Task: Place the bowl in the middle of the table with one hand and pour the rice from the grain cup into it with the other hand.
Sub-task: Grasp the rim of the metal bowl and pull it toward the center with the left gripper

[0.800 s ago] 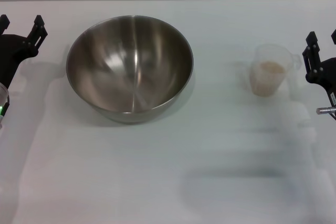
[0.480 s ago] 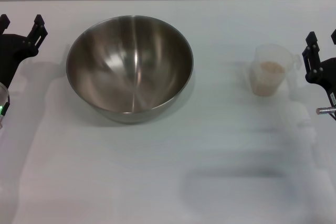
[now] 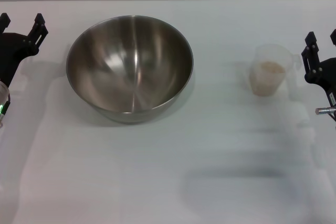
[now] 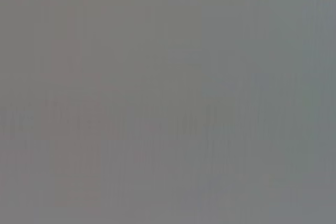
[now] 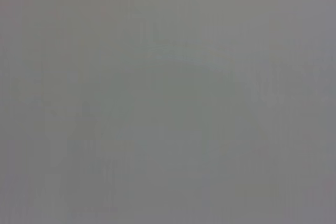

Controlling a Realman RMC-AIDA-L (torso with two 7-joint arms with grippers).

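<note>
The large steel bowl (image 3: 129, 66) stands upright on the white table (image 3: 168, 171), left of the middle and toward the far side. The small clear grain cup (image 3: 269, 71) stands upright at the right, about half full of pale rice (image 3: 268, 74). My left gripper (image 3: 21, 24) is open and empty at the far left edge, well apart from the bowl's rim. My right gripper (image 3: 321, 41) is open and empty at the far right edge, just beside the cup without touching it. Both wrist views show only plain grey.
A metal pin (image 3: 324, 110) sticks out from the right arm near the table's right edge. The table's far edge runs along the top of the head view.
</note>
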